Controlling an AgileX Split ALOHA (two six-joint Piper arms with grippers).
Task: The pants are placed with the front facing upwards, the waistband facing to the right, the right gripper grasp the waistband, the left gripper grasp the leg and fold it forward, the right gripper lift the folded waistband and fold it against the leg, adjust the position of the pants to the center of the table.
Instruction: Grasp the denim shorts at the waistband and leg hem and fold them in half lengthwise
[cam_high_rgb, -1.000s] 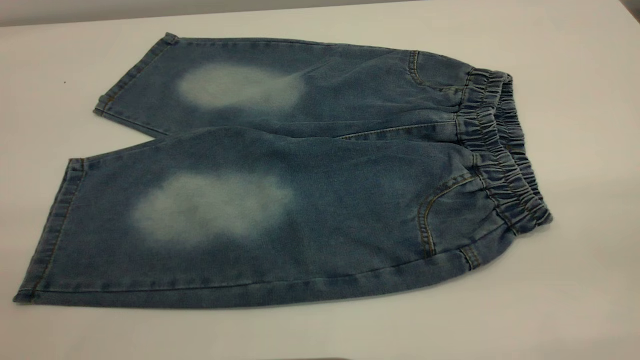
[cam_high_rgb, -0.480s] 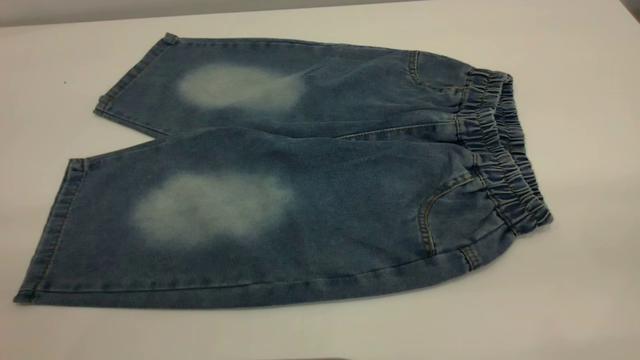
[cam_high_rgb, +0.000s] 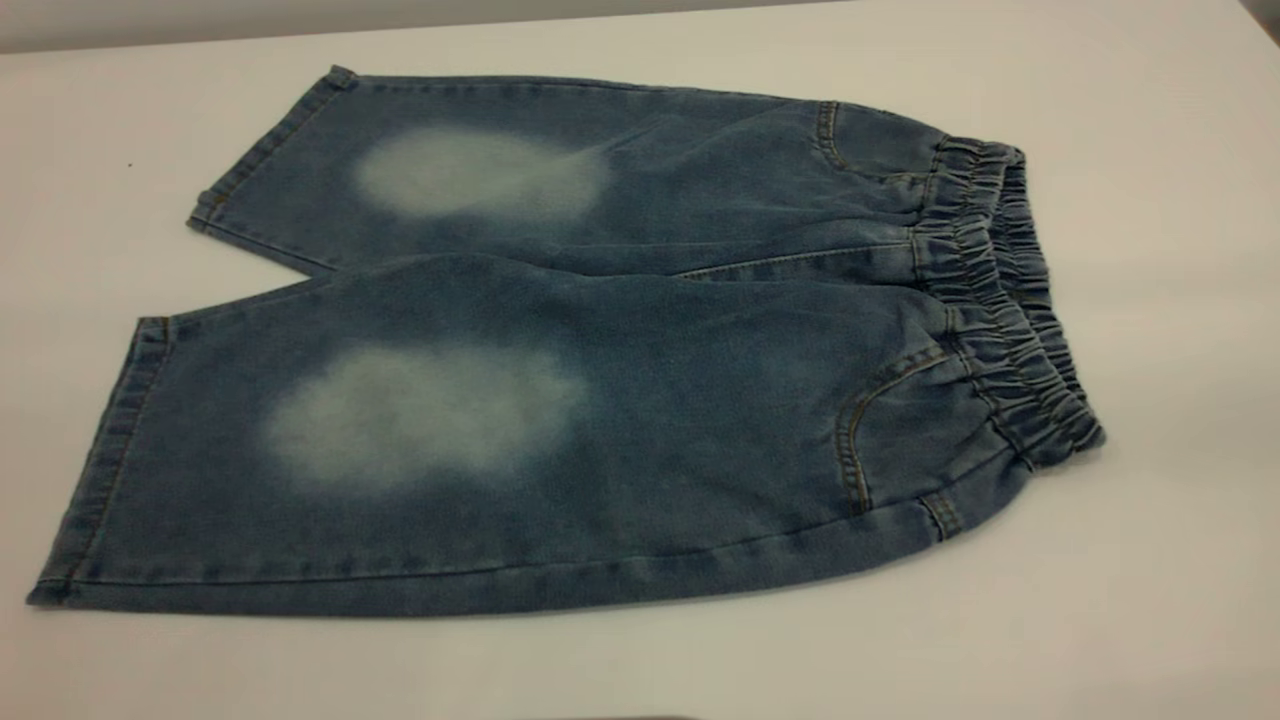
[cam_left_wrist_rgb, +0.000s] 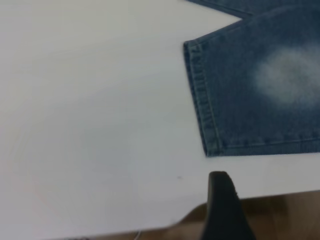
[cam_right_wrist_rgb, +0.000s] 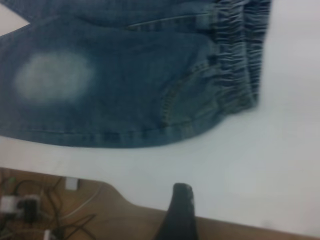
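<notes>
The pants (cam_high_rgb: 600, 380) lie flat and front up on the white table (cam_high_rgb: 1150, 600), with both legs spread toward the left. Each leg has a pale faded patch. The ruffled waistband (cam_high_rgb: 1000, 300) is at the right end. No gripper shows in the exterior view. Only a black part of my left gripper (cam_left_wrist_rgb: 222, 200) shows, at the table's near edge, a short way off the hem of the near leg (cam_left_wrist_rgb: 202, 100). My right gripper (cam_right_wrist_rgb: 180, 210) shows the same way, at the near edge and apart from the waistband (cam_right_wrist_rgb: 240, 60). Neither holds any cloth.
Bare white tabletop surrounds the pants on all sides. The table's near edge (cam_right_wrist_rgb: 125, 200) drops to a brown floor, where cables and a plug (cam_right_wrist_rgb: 30, 210) lie. The far edge of the table (cam_high_rgb: 400, 30) runs just behind the far leg.
</notes>
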